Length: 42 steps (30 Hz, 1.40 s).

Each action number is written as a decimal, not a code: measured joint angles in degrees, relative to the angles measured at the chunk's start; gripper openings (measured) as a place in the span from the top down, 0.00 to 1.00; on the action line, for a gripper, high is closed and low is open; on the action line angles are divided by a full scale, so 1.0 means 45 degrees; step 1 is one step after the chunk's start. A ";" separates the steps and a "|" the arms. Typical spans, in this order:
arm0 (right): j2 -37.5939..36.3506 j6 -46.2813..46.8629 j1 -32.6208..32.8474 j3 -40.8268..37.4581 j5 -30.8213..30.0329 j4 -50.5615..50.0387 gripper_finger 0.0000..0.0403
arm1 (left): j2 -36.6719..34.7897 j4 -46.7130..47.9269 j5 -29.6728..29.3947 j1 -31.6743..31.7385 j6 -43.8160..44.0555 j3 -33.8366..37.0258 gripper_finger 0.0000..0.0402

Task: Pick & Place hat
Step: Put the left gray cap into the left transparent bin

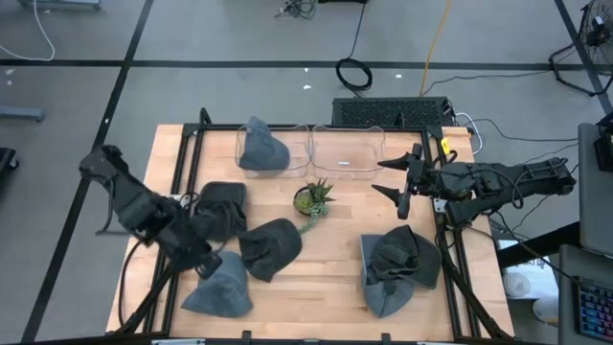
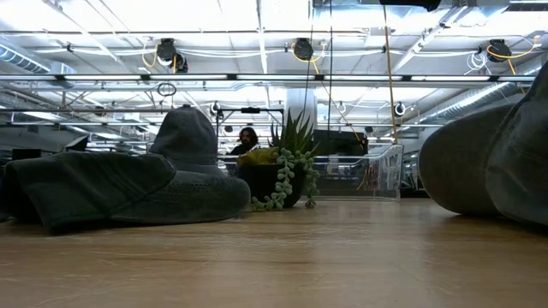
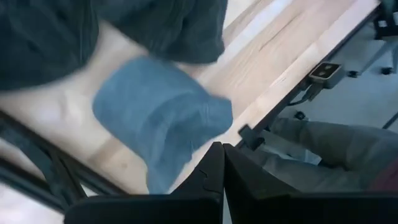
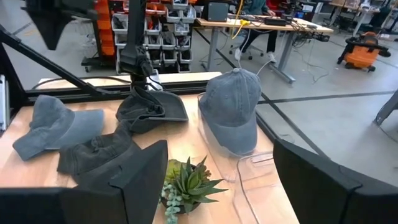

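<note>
Several caps lie on the wooden table. A blue-grey cap (image 1: 220, 287) (image 3: 161, 118) rests near the near-left corner. My left gripper (image 1: 208, 263) (image 3: 222, 163) is shut well above that cap, with nothing between its fingers. Two dark caps (image 1: 220, 207) (image 1: 270, 247) lie beyond it. Another grey cap (image 1: 261, 146) (image 4: 231, 111) sits in the left clear bin. A dark cap lies on a grey one (image 1: 397, 268) at the near right. My right gripper (image 1: 393, 179) (image 4: 217, 186) is open above the table, near the right clear bin.
A small potted succulent (image 1: 313, 199) (image 2: 282, 175) stands mid-table between the caps. Two clear bins (image 1: 347, 149) sit side by side at the far edge. Black frame rails (image 1: 192, 153) run along both table sides. A person sits past the near edge (image 3: 323, 149).
</note>
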<state>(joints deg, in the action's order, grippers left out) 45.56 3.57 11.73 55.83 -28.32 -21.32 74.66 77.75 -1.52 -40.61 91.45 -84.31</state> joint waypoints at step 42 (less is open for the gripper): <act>-0.0005 -0.0615 0.0004 0.0000 0.0692 0.0010 0.31 | 0.3893 -0.0688 0.2195 -0.2315 0.2353 0.2305 0.40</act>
<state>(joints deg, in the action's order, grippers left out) 45.54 0.81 11.75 55.83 -25.20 -21.28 92.18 74.66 8.36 -51.02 102.03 -73.94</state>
